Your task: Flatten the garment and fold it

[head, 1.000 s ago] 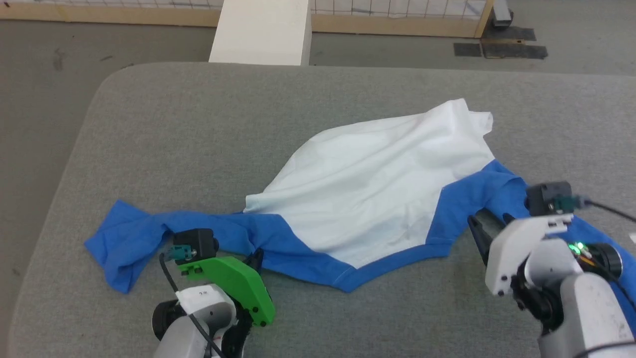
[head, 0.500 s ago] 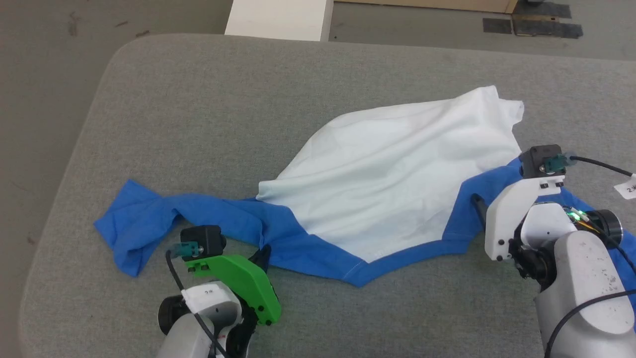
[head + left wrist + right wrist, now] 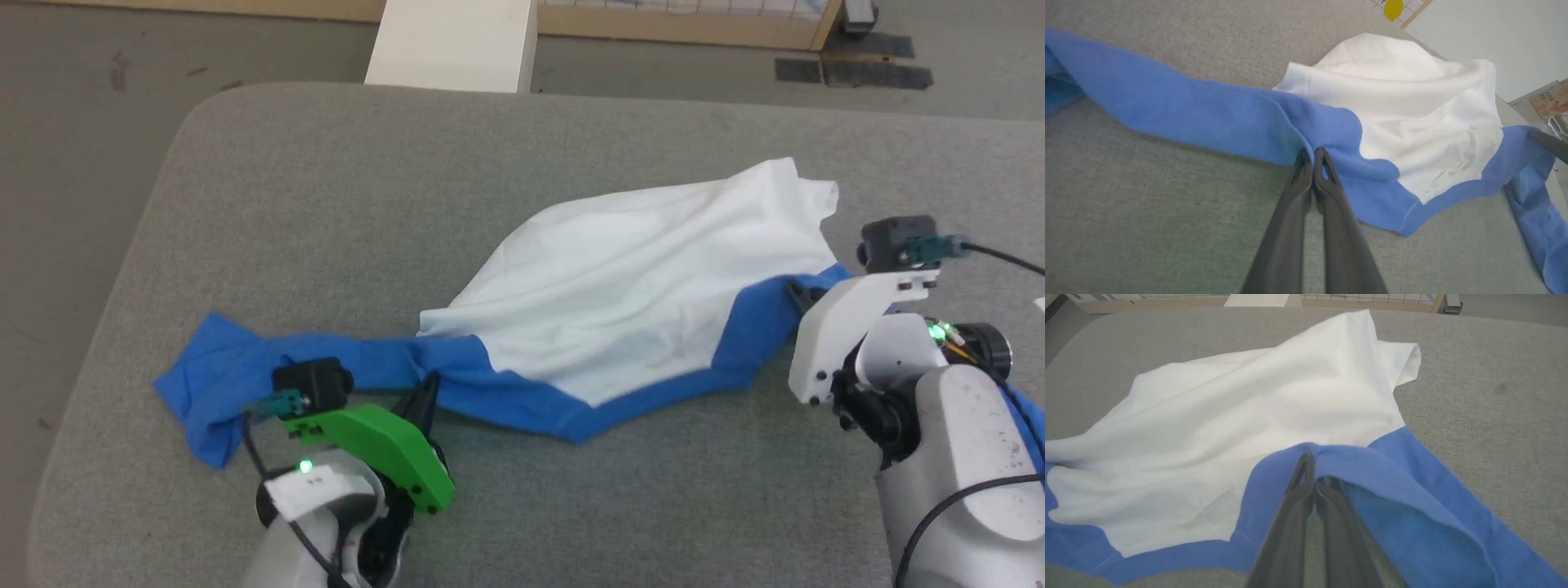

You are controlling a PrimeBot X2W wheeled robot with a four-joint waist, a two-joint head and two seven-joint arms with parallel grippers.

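Garment now tauter, white body creased

Even, soft light (faint shadows); wrist views slightly blurred.

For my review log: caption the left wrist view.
Left gripper, jaws shut, pinches the blue sleeve of the rumpled shirt on the grey table.

Grey fabric-covered table, rounded corner, white garment with blue sleeves lying rumpled across it
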